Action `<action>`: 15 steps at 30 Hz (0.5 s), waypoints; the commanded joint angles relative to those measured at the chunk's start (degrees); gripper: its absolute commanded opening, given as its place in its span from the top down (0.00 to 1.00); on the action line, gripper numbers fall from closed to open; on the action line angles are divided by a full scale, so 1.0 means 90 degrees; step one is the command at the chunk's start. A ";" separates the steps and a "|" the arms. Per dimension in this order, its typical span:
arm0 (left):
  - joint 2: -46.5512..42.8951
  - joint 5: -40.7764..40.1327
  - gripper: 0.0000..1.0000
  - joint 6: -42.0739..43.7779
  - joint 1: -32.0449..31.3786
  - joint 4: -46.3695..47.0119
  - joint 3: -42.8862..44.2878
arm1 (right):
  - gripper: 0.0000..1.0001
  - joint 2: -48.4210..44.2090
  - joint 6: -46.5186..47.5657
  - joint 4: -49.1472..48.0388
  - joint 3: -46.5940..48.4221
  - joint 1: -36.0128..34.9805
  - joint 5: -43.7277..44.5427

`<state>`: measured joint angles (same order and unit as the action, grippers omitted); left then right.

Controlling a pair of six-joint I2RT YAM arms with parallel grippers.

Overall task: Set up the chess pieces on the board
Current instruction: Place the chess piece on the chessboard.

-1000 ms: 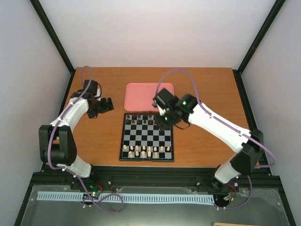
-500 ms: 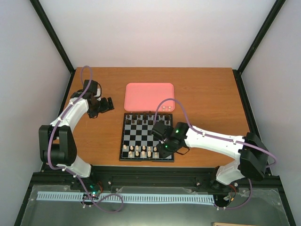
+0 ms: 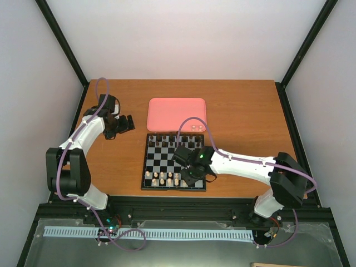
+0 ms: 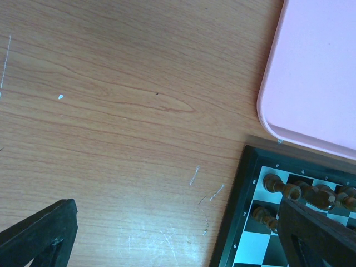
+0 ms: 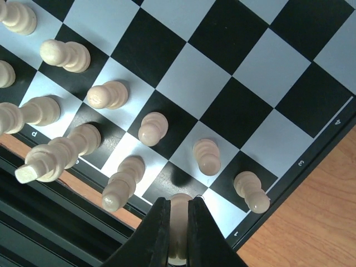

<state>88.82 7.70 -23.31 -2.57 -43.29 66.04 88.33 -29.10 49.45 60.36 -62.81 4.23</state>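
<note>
Task is partway. The far side of the board [image 3: 164,161] has its dark brown pieces [image 3: 167,139] lined up in two rows, as far as the top view shows. The near side is only partly filled. The cream chess pieces [image 5: 153,128] stand in two near rows, and the wrist view shows a pawn line running to the corner with the back row behind it. I judge at least one back-row square on the right is still open.

The right gripper [image 5: 178,204] is clamped tight on one cream piece [image 5: 179,222], which sits upright between the fingers. It hangs over the near right edge of the board, just above the back row. I can't tell whether the piece has touched down.

Two small cream pieces [image 3: 194,127] still wait on the pink tray [image 3: 167,111], at its near right corner. So you have this placement left, plus at least those two.

The left gripper [image 3: 123,124] is parked over the bare table [image 4: 111,111] left of the board, jaws spread wide and holding nothing.

Compared with a second ago, the right arm has swung from the far right corner of the board, beside the tray, down to the near right side. The left arm hasn't moved.
</note>
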 commanded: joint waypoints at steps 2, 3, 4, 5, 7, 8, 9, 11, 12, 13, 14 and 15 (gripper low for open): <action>-0.0001 -0.0067 0.00 0.0078 -0.0014 0.0106 -0.0005 | 0.97 0.0073 0.0069 -0.0278 -0.0063 -0.0092 0.0131; 0.0011 -0.0079 0.00 0.0078 -0.0010 0.0103 -0.0004 | 0.97 0.0061 0.0078 -0.0308 -0.0084 -0.0097 0.0113; 0.0020 -0.0084 0.00 0.0079 -0.0012 0.0103 -0.0001 | 0.97 0.0045 0.0079 -0.0327 -0.0101 -0.0101 0.0117; 0.0021 -0.0072 0.00 0.0072 -0.0012 0.0100 -0.0004 | 0.97 0.0032 0.0074 -0.0358 -0.0137 -0.0106 0.0125; 0.0015 -0.0074 0.00 0.0073 -0.0015 0.0107 -0.0004 | 0.97 0.0034 0.0052 -0.0386 -0.0176 -0.0121 0.0133; 0.0019 -0.0078 0.00 0.0079 -0.0015 0.0111 -0.0004 | 0.97 0.0045 0.0045 -0.0400 -0.0196 -0.0121 0.0135; 0.0020 -0.0081 0.00 0.0084 -0.0015 0.0103 -0.0009 | 0.97 0.0065 0.0038 -0.0402 -0.0209 -0.0130 0.0143; 0.0006 -0.0087 0.00 0.0082 -0.0010 0.0096 -0.0021 | 0.97 0.0071 0.0017 -0.0420 -0.0242 -0.0150 0.0175; -0.0006 -0.0098 0.00 0.0087 -0.0008 0.0088 -0.0023 | 0.97 0.0068 0.0012 -0.0455 -0.0271 -0.0164 0.0170; -0.0008 -0.0104 0.00 0.0086 -0.0014 0.0100 -0.0031 | 0.97 0.0075 0.0018 -0.0492 -0.0298 -0.0177 0.0170; -0.0014 -0.0096 0.00 0.0088 -0.0013 0.0106 -0.0033 | 0.97 0.0082 0.0037 -0.0533 -0.0313 -0.0176 0.0172; -0.0015 -0.0092 0.00 0.0090 -0.0008 0.0112 -0.0040 | 0.97 0.0107 0.0048 -0.0553 -0.0310 -0.0173 0.0166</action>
<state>88.82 7.27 -23.31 -2.57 -43.27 65.84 88.47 -28.56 46.44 58.28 -63.51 4.38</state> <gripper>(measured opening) 0.997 0.065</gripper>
